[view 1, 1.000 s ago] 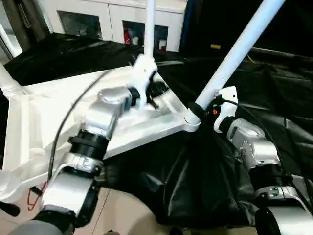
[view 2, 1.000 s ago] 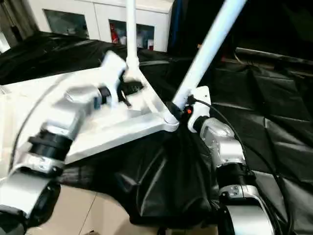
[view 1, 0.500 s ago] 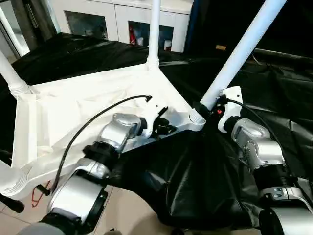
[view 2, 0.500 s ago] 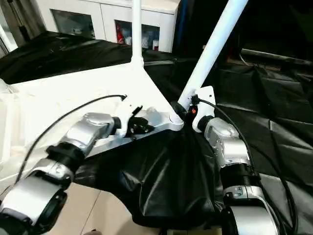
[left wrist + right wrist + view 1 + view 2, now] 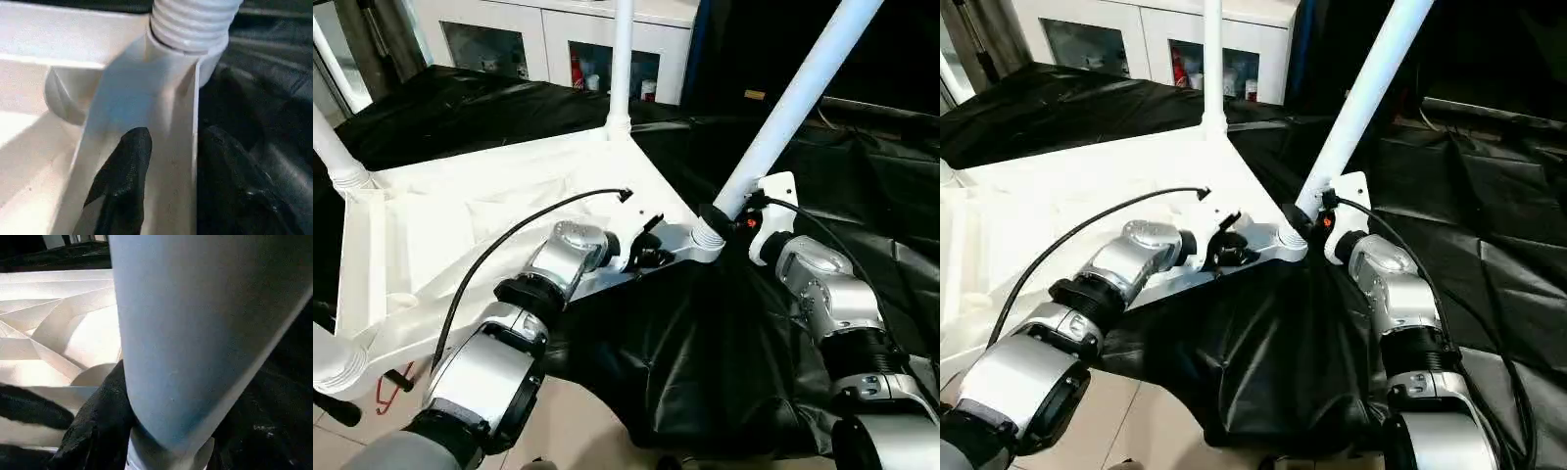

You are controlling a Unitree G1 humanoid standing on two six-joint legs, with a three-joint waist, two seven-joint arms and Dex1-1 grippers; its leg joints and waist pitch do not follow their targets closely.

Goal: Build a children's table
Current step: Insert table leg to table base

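Observation:
The white tabletop (image 5: pixel 460 225) lies underside up on black cloth, with white legs standing in its corner sockets. My right gripper (image 5: pixel 722 217) is shut on the near-right leg (image 5: pixel 793 108) just above its socket; the right wrist view has that leg (image 5: pixel 195 333) between black fingers (image 5: pixel 98 421). My left gripper (image 5: pixel 651 247) sits at the tabletop's near rim, right beside that socket. One of its fingers (image 5: pixel 127 186) is inside the rim wall (image 5: pixel 171 147) and the other outside. Another leg (image 5: pixel 621 59) rises at the far corner, and one (image 5: pixel 333 147) at the left.
Black cloth (image 5: pixel 705 362) covers the support and hangs over its front edge toward the tiled floor (image 5: pixel 578 431). A white glass-door cabinet (image 5: pixel 548 39) stands behind. A black cable (image 5: pixel 509 245) arcs over my left forearm. A fourth leg's base (image 5: pixel 328 364) is at the near-left corner.
My left arm has come down from the far-corner leg to the near rim and slid right toward the socket. The right gripper stays on its leg. The camera shifted slightly.

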